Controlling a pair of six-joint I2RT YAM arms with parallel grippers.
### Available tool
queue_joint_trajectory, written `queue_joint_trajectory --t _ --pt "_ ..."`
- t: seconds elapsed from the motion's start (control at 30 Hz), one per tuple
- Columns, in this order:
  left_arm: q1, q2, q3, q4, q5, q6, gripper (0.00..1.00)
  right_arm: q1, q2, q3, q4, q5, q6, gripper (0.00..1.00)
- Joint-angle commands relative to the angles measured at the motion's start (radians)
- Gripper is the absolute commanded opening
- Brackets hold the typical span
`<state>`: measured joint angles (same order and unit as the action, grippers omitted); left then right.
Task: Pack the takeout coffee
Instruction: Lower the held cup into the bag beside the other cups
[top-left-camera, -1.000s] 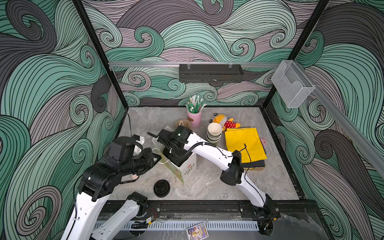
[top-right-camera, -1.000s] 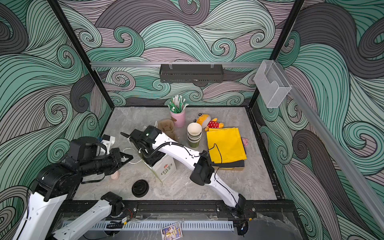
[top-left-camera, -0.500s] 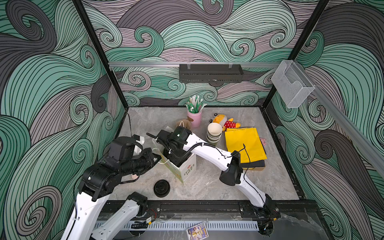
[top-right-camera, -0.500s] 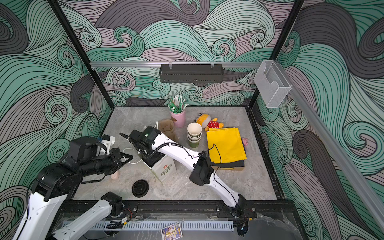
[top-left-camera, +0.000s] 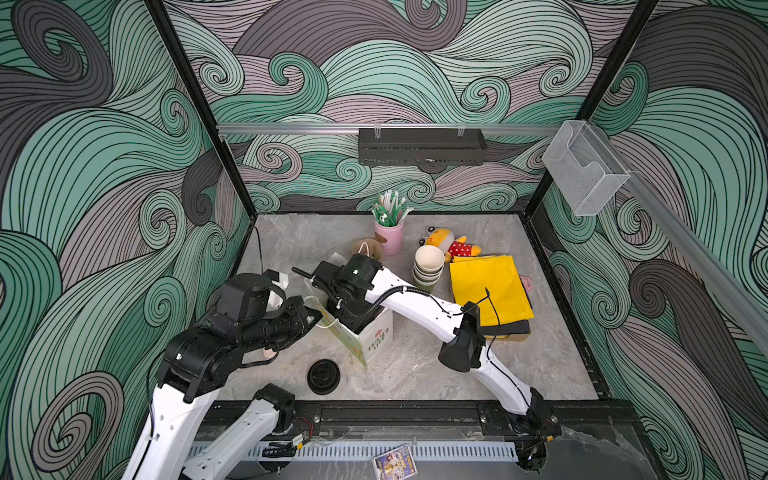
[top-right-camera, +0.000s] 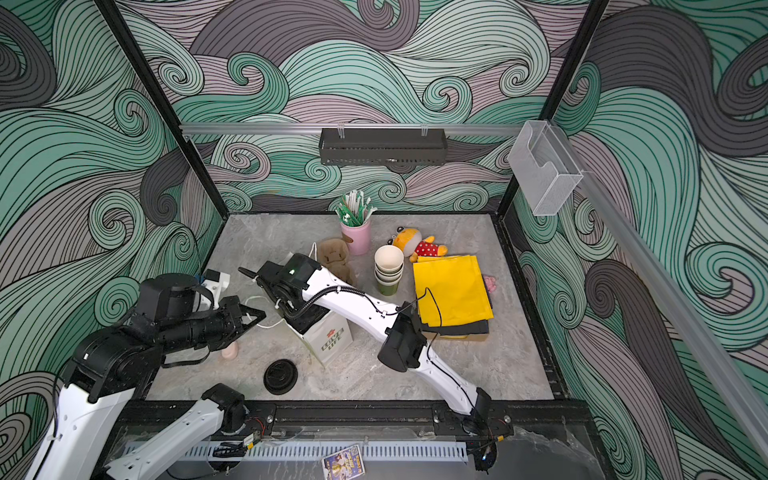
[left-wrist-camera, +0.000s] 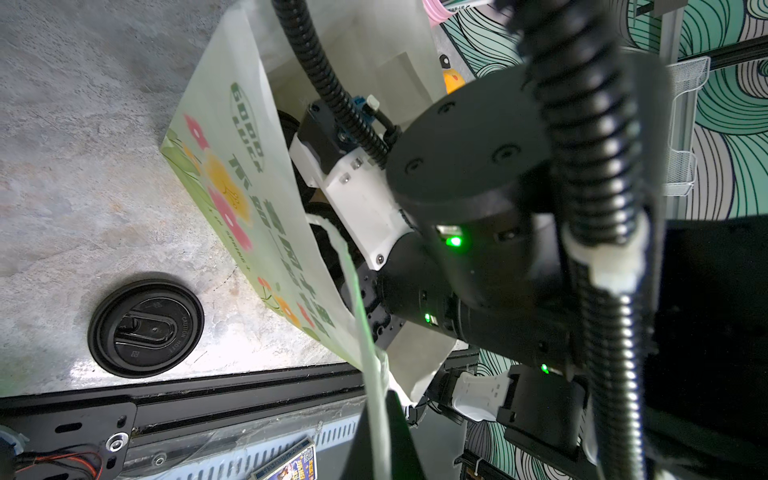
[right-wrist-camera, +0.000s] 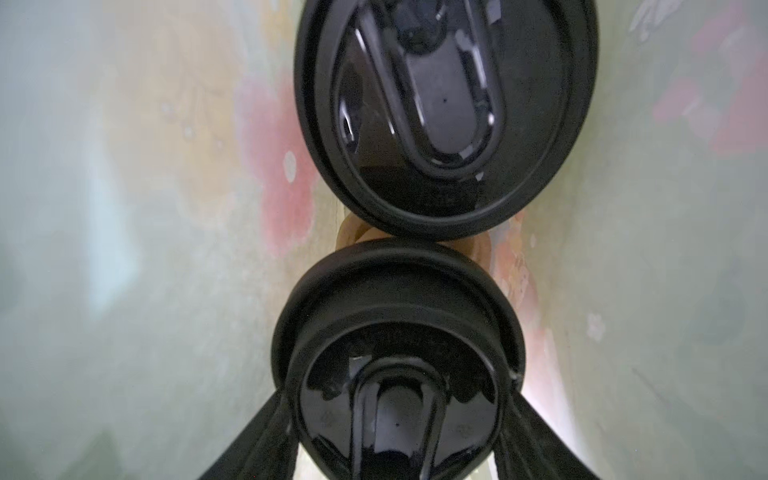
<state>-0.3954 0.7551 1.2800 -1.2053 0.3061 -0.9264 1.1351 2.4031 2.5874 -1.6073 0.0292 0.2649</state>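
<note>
Packing nearly done | right hand (right-wrist-camera: 399, 392) inside paper bag (top-left-camera: 376, 336), clamped on lidded cup (right-wrist-camera: 395, 316), frame bottom | second lidded cup (right-wrist-camera: 446, 112) above, inside too | left hand (left-wrist-camera: 384, 432) pinched together on bag handle (left-wrist-camera: 353, 282) | remaining, I judge: release

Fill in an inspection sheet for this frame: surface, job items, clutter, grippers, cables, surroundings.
Surface: grey stone-look table; no spills seen.
Job's things: two lidded cups side by side inside the open paper bag: held cup, second cup.
Clutter: loose black lid, stack of lidless cups, pink cup of sticks, brown plush, yellow plush, yellow sheet.
Grippers: left gripper shut on the bag handle; right gripper down in the bag, closed on the held cup below its lid.
Cables: black corrugated conduit runs along the right arm into the bag.
Surroundings: wave-pattern walls, black shelf, clear holder.
</note>
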Motion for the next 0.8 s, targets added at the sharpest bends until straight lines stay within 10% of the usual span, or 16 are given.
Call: queue_joint_trajectory --t 0.0,0.77 --pt "-0.007 -0.001 0.010 -0.023 -0.015 0.022 0.00 -0.001 0.065 -0.051 -0.121 0.022 -0.013 0.51" --pt "-0.007 -0.006 0.011 -0.025 -0.021 0.022 0.00 -0.007 0.074 -0.040 -0.081 0.038 -0.005 0.50"
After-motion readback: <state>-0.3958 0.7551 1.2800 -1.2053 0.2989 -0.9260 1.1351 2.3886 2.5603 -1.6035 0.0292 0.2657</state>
